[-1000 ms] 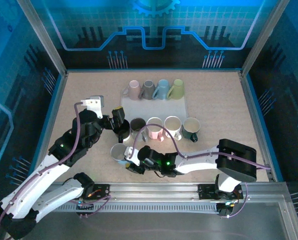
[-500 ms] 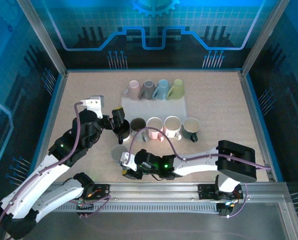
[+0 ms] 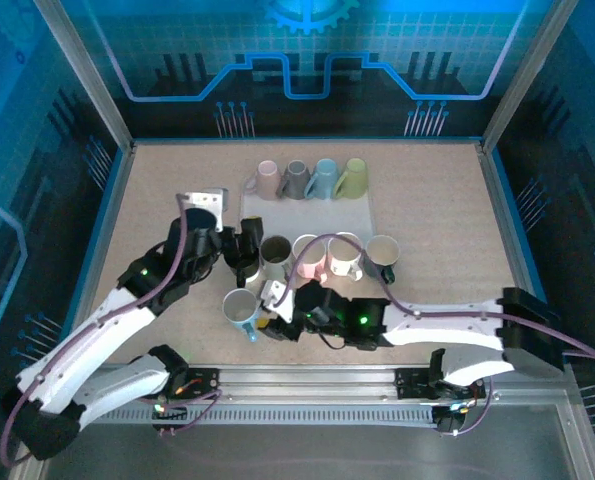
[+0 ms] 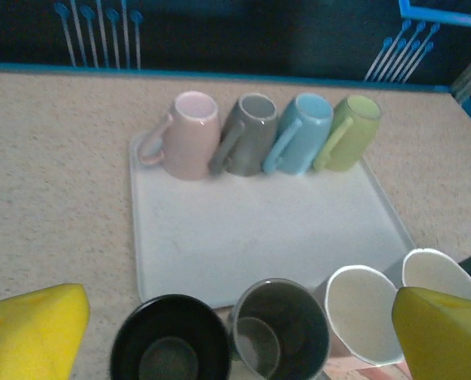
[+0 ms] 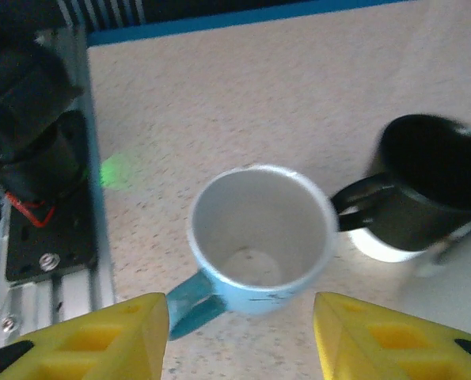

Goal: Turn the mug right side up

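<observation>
Right wrist view: the light blue mug (image 5: 260, 237) stands upright, mouth up and empty, just ahead of the yellow fingers (image 5: 100, 332) and in line with the gap between them.
Mug handle: it points back toward the finger at the picture's left and ends close to its tip; I cannot tell whether they touch.
Right gripper (image 5: 243, 336): fingers are partly open and nothing is held.
Black mug (image 5: 433, 190): upright, ahead of and beyond the finger at the picture's right, with its handle turned toward the light blue mug's rim.
Top external: the light blue mug (image 3: 240, 308) sits on the table (image 3: 427, 200) just beside the right gripper (image 3: 270, 322).
Left gripper (image 4: 235, 340): fingers are spread wide and grip nothing.
Between the left fingers: the black mug (image 4: 170, 348) and a dark grey mug (image 4: 281, 332) stand upright side by side; a pale mug (image 4: 366, 313) stands upright just inside the finger at the picture's right.
Tray (image 4: 251, 237): it lies ahead of the left fingers, with four mugs (image 4: 247, 144) upside down along its far edge.
</observation>
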